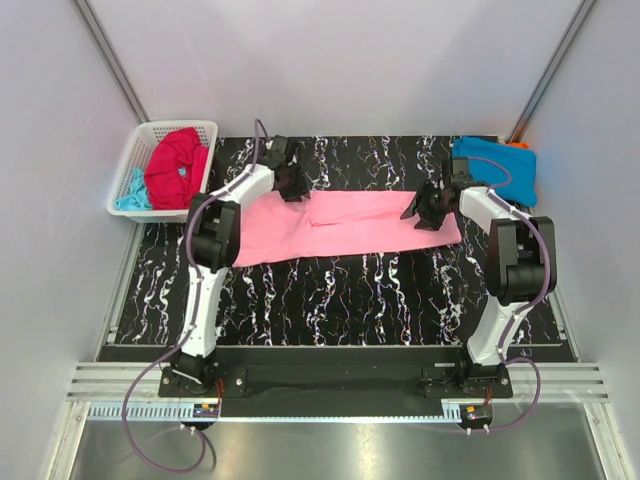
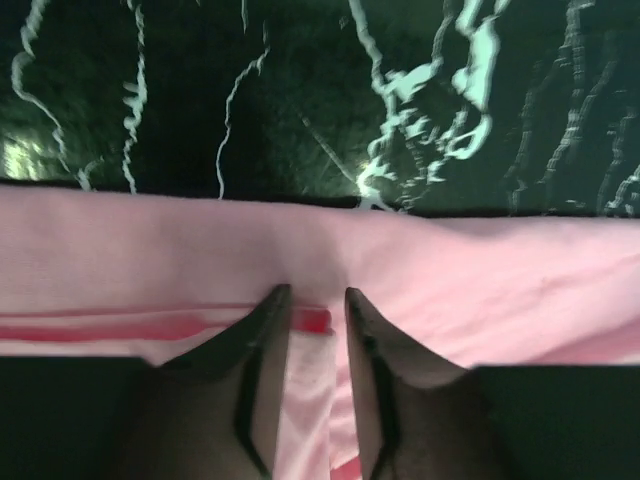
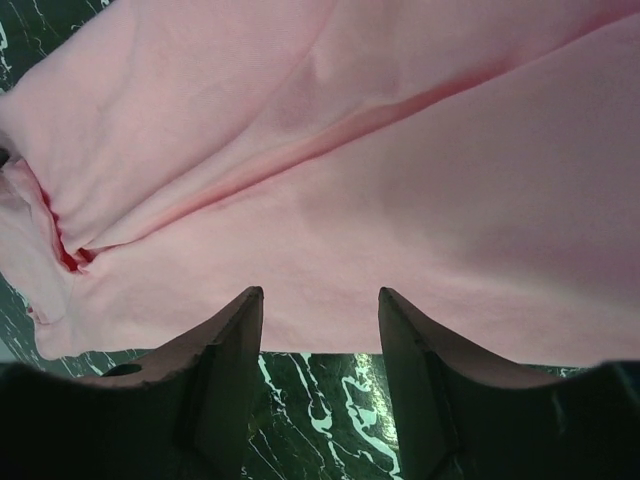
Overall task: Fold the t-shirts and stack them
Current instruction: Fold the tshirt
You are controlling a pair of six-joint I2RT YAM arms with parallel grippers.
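The light pink t-shirt (image 1: 340, 225) lies flat in the middle of the black marbled surface (image 1: 340, 290), a long band running from 9 to 3 o'clock. One layer is folded over along its length, so a crease runs down it.

My left tool (image 2: 315, 295) sits low on the shirt's far edge, toward 11 o'clock. Its jaws are a narrow gap apart. Pink cloth shows in that gap and under the fingertips, beside a darker pink hem line.

My right tool (image 3: 320, 295) is at the shirt's 3 o'clock end. Its jaws are spread wide with nothing between them, and their tips are over the cloth's edge where the pink meets the dark surface.

Toward 10 o'clock, off the surface's corner, the white lattice basket (image 1: 140, 145) holds the crimson red t-shirt (image 1: 175, 165), bunched up. The pale aqua t-shirt (image 1: 130, 195) is tucked against its 7 o'clock side.

At 2 o'clock the bright blue t-shirt (image 1: 495, 165) lies folded in the far corner. A sliver of the orange t-shirt (image 1: 518, 146) shows at its far edge.
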